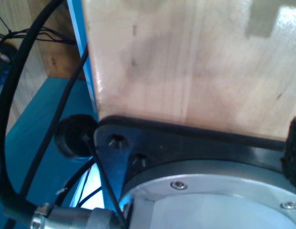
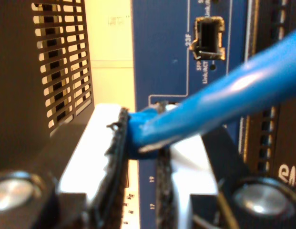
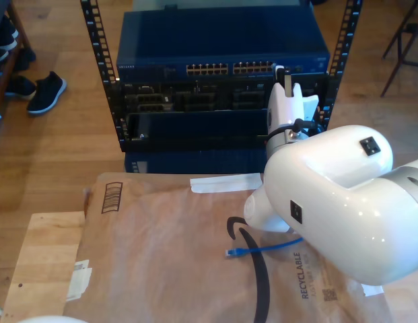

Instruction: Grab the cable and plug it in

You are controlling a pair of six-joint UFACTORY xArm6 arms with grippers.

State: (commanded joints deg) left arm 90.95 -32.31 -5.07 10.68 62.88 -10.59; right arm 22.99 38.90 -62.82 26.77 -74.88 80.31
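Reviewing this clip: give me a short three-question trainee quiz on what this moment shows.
1. True or false: my second gripper is shut on the cable.
2. Where does the cable's free plug lie? A) on the brown paper B) in the switch
3. Fill in: the port ahead of my second gripper is ____.

Key: 1 true; 2 A; 3 empty.

My arm (image 3: pixel 336 202) is glossy white and bulbous, with small black square marks. My second tool (image 2: pixel 138 157) has white fingers (image 2: pixel 86 157) faced with black pads; thick black cables (image 1: pixel 5 143) trail by a silver, screw-studded flange (image 1: pixel 209 200).
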